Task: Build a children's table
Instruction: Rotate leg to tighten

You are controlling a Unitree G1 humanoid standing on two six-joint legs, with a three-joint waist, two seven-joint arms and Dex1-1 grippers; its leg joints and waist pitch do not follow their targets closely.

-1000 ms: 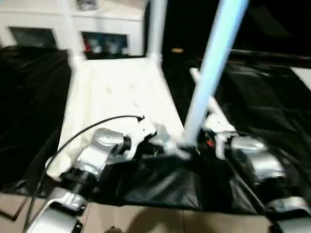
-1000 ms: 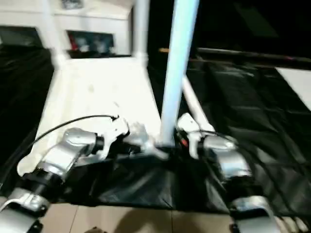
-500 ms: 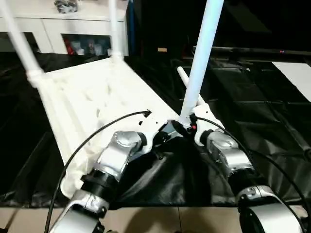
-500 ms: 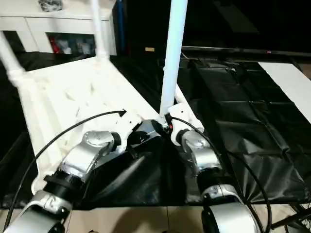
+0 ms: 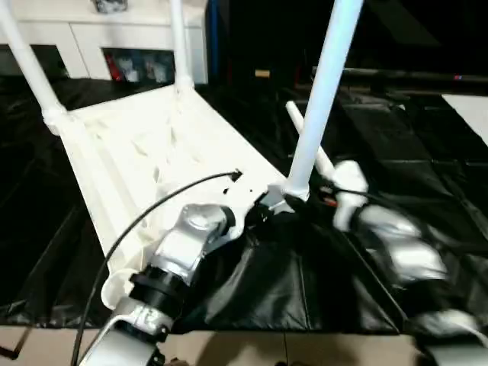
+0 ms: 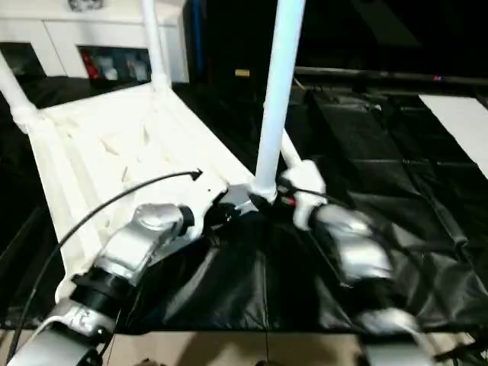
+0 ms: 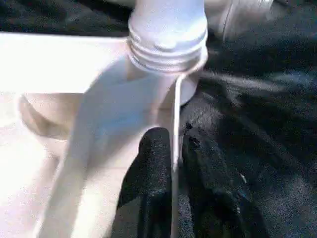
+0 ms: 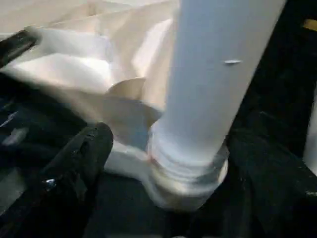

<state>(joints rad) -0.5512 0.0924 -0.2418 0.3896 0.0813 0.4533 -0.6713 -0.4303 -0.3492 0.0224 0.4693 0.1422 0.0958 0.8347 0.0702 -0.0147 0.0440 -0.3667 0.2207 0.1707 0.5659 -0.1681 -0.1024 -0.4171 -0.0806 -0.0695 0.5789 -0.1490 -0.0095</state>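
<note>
White leg (image 8: 208, 94) upright between right hand (image 8: 163, 163) fingers (apart), corner socket (image 8: 183, 183).

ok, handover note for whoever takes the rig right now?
Left gripper: jaws shut on the top's thin rim beside the near-right socket.
Right gripper: jaws open, one on each side of the near-right leg, not clamping it.
Top lies underside up on the black cloth.
Done: two far legs stand in their sockets; the near-right leg is upright in its socket, though threads show above it, so it may not be fully seated.
Left: finish seating that leg, then fit the fourth leg, which lies on the cloth behind it, probably at the near-left corner.
</note>
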